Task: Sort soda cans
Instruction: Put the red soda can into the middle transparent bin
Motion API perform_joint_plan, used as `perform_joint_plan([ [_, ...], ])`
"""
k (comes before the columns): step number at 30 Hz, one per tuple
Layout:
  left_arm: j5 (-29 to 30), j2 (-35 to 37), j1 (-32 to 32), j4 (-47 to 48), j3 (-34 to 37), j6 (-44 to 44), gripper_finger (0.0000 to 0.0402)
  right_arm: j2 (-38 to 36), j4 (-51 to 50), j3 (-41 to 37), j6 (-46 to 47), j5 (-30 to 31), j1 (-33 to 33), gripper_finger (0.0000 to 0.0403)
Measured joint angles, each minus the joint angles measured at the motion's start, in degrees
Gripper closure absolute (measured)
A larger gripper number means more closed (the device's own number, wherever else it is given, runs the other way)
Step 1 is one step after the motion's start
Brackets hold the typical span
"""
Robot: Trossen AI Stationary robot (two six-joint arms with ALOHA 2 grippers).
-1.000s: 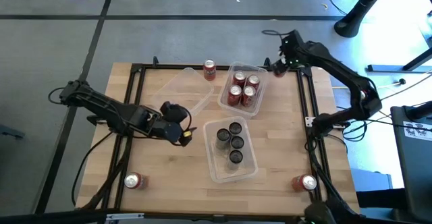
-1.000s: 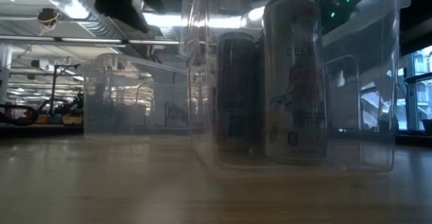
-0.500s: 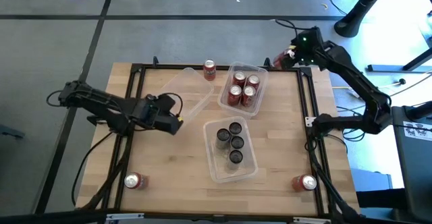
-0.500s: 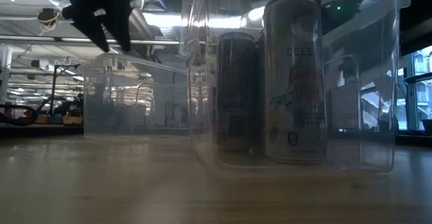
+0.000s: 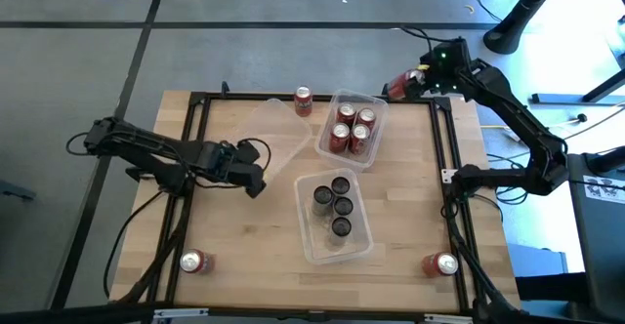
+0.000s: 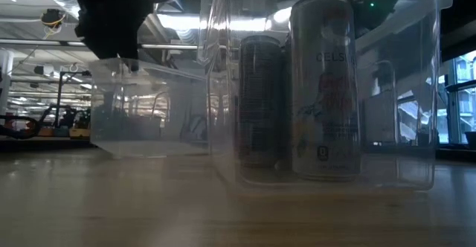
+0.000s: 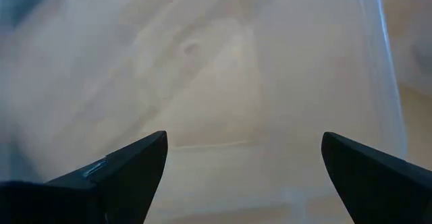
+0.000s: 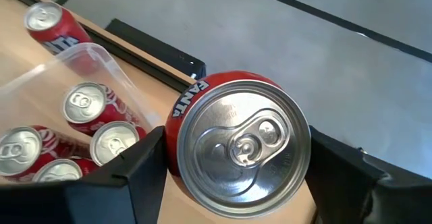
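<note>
Upper right of the high view, the right hand [image 5: 408, 83] pinches a red silver-topped soda can [image 8: 237, 140] (held past the worktop [image 5: 244, 246] edge). Centre left, the left hand [image 5: 252, 180] is spread beside a clear plastic bin [image 5: 264, 134].

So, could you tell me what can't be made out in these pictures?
- Left gripper: in the high view the arm hides whether its fingers touch the empty bin; the left wrist view is blurred.
- Low view: the black cans bin stands in front, hiding the red cans bin.
- Red can in the right gripper: its body is hidden behind its own top.
- Right front can: label too small.
</note>
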State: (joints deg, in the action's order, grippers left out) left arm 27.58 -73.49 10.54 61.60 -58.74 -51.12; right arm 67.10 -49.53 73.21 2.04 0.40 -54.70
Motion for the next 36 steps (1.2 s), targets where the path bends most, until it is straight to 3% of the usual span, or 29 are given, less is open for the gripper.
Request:
perform_joint_plan([
  [7, -2.0, 0.0, 1.9, -6.4, 0.2, 0.8, 0.0022, -2.0, 2.0, 0.0, 0.0, -2.7, 0.0, 0.0123],
  [15, -3.0, 0.0, 2.2, -13.5, 0.2, 1.9, 0.0022, -3.2, 3.9, 0.0, 0.2, -10.1, 0.6, 0.0123],
  [26, -3.1, -5.1, 1.4, -18.0, 0.3, 5.0, 0.0022, -3.2, 11.9, 0.0, 0.5, -7.7, 14.7, 0.0123],
  [36, -3.5, -5.4, 1.4, -30.8, 0.2, 2.9, 0.0022, -2.8, 18.1, 0.0, 2.4, -2.5, 26.8, 0.0123],
])
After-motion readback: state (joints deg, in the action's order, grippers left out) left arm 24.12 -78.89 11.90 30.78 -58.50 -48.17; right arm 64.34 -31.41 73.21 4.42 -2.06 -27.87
